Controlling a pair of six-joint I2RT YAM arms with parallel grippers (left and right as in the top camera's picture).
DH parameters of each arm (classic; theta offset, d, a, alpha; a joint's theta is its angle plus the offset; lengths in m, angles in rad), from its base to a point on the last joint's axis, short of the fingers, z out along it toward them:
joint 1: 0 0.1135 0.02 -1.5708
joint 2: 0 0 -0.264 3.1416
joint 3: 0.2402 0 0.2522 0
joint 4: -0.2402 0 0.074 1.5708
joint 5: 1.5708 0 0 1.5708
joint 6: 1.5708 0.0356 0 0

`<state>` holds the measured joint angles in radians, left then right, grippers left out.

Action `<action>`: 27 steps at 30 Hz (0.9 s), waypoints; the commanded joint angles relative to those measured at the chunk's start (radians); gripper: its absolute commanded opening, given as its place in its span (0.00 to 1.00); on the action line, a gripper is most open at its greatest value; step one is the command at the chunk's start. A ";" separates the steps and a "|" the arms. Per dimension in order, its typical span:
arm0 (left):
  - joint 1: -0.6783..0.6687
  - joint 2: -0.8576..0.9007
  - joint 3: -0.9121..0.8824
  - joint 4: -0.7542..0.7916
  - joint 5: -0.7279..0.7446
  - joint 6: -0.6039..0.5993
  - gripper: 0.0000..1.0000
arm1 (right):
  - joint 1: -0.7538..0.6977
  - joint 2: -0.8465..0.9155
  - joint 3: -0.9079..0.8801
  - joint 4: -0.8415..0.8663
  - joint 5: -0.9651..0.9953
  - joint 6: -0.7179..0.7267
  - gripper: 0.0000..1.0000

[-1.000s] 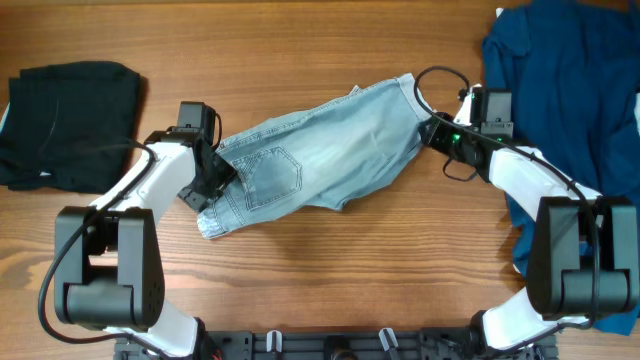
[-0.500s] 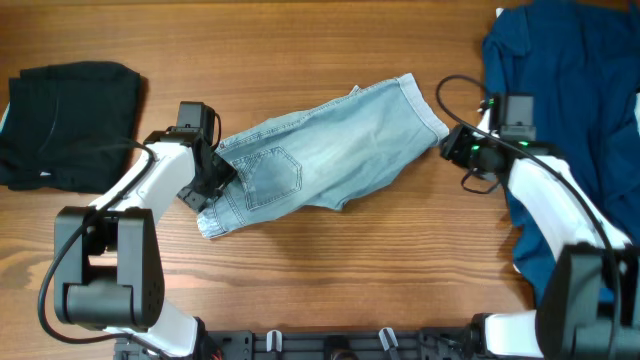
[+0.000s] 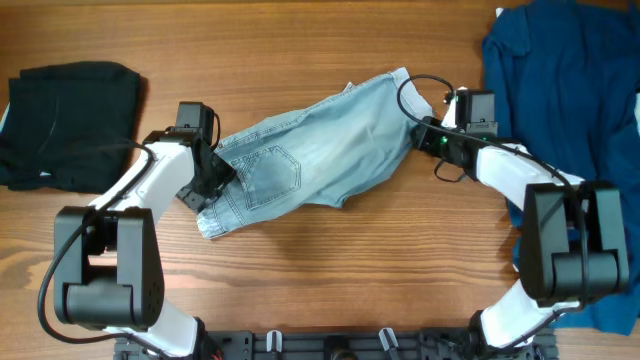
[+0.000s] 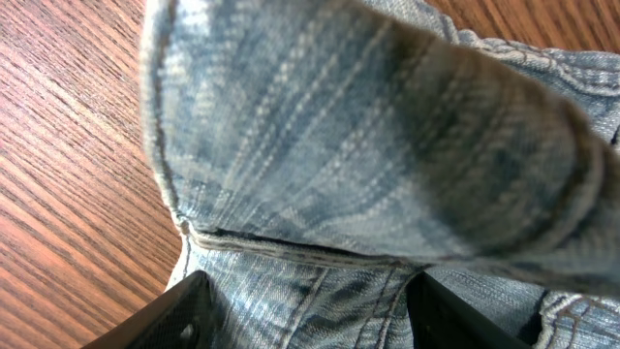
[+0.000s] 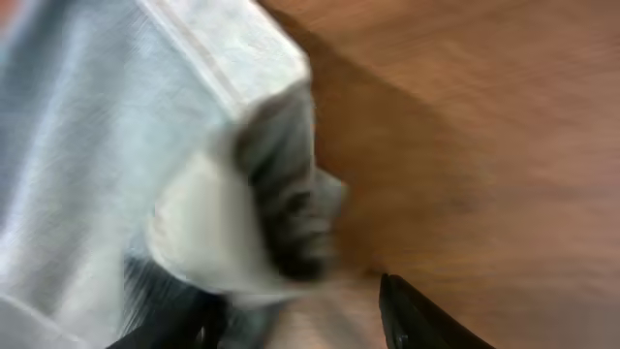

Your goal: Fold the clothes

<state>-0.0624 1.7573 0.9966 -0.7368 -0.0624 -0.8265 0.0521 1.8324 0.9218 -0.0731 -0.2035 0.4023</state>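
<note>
The shorts [image 3: 320, 150] lie spread slantwise mid-frame on the table [image 3: 330, 40], already folded in half lengthwise. The left gripper [image 3: 205, 185] is part open at the waistband at lower left; the right gripper [image 3: 428, 135] is part open by the leg hem at upper right. Further folding appears left

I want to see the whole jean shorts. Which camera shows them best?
The overhead view: the denim shorts lie whole on the table. The left wrist view shows only close-up seams, and the right wrist view a blurry hem.
</note>
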 commanded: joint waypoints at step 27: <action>0.022 0.047 -0.030 -0.060 -0.061 0.016 0.69 | -0.013 -0.171 0.316 -0.389 0.027 -0.216 0.44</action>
<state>-0.0586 1.7573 0.9981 -0.7597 -0.0662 -0.8257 0.0383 1.7493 1.1149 -0.4526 -0.1715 0.2977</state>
